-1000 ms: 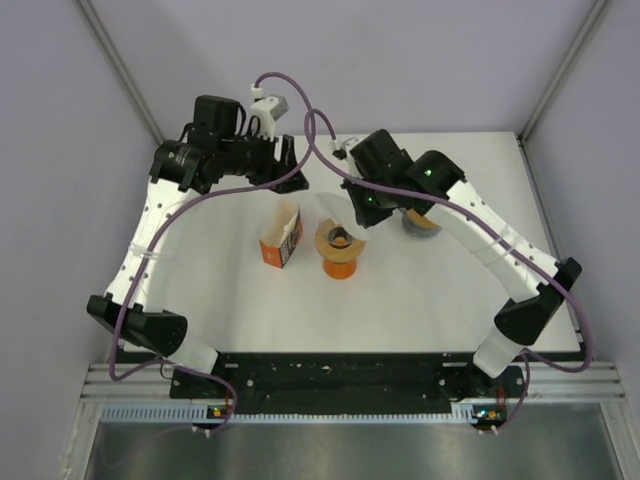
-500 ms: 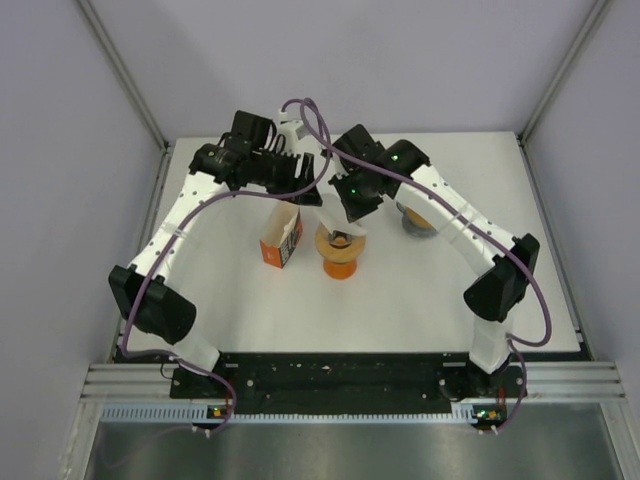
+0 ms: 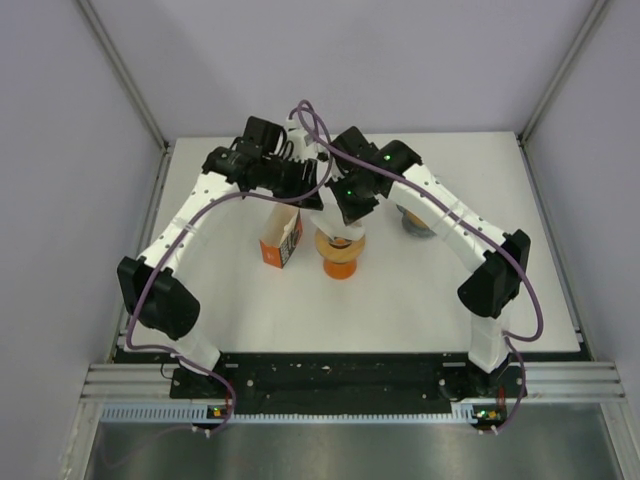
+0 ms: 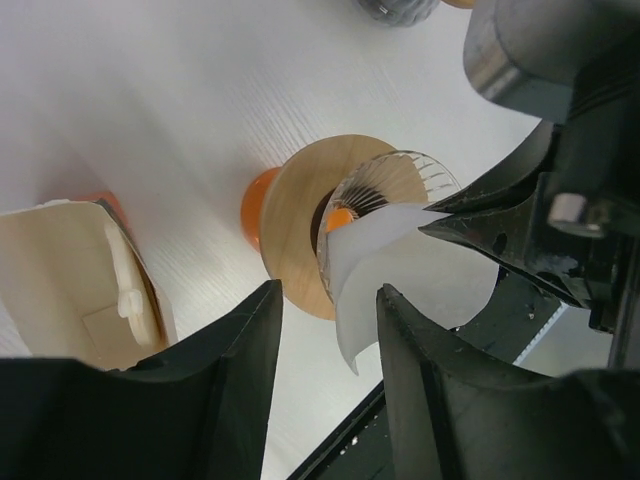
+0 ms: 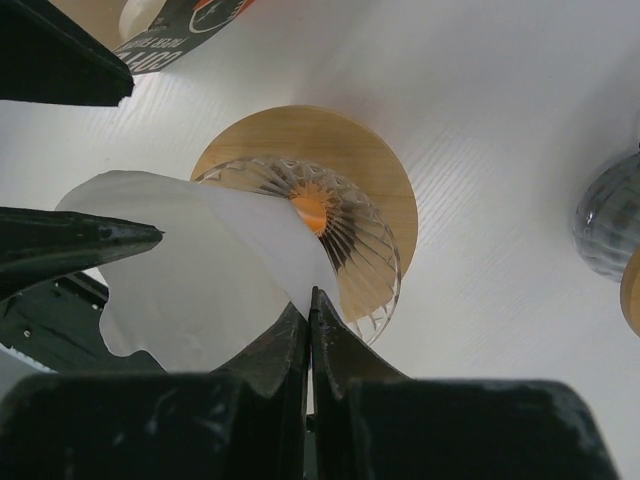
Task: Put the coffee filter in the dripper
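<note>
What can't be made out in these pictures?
- Top view: left gripper and right gripper mostly hide the coffee filter and dripper.
- Right wrist view: the right edge cuts off the grey object; unidentifiable.
- Right wrist view: the top edge cuts off the print on the box.

Left end effector moved down to filter, jaws narrower

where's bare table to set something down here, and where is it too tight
The near strip of table between the dripper and the table's near edge is bare, as is the right side beyond the grey object. It is crowded around the dripper: carton beside it, left fingers and right fingers over it with the filter.
</note>
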Controlling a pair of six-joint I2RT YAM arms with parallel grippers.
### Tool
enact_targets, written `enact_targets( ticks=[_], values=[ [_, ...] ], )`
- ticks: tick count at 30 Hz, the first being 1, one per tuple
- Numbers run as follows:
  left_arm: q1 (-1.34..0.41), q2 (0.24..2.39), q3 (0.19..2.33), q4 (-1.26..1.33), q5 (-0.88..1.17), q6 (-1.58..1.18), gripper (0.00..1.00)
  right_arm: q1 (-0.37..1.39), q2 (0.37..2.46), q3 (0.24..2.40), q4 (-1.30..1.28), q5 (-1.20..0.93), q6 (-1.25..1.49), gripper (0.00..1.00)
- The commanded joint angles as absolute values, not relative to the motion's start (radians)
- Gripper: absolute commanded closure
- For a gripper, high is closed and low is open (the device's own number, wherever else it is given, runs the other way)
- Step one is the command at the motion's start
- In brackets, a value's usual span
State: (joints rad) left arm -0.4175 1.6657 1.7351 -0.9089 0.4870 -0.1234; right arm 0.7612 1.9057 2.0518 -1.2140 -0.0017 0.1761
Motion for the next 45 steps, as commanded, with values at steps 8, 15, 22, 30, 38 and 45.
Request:
enact_targets(
  ticks=[8, 15, 22, 30, 38, 45],
  values=[
    [-0.472, 1.667, 1.658, -0.859, 0.443, -0.067, 0.67, 0.762, 1.913, 2.103, -1.16, 0.024, 0.16, 1.0],
    [-0.518, 1.657, 1.614, -0.848, 0.43, -0.032, 0.7, 0.762, 1.898, 2.1, -1.108, 0.064, 0.17, 1.0],
    [-0.518, 1.629, 1.562, -0.825, 0.371, -0.009, 0.78, 0.762, 1.853, 2.083, -1.055, 0.1, 0.183, 0.81],
    [-0.517, 1.605, 1.542, -0.815, 0.379, 0.018, 0.79, 0.756, 1.757, 2.02, -0.968, 0.104, 0.18, 0.56],
    [-0.518, 1.609, 1.54, -0.808, 0.394, 0.017, 0.79, 0.755, 1.652, 1.908, -0.856, 0.101, 0.156, 0.44],
    [-0.518, 1.609, 1.542, -0.81, 0.388, 0.017, 0.79, 0.755, 1.603, 1.85, -0.795, 0.059, 0.135, 0.72]
  ],
)
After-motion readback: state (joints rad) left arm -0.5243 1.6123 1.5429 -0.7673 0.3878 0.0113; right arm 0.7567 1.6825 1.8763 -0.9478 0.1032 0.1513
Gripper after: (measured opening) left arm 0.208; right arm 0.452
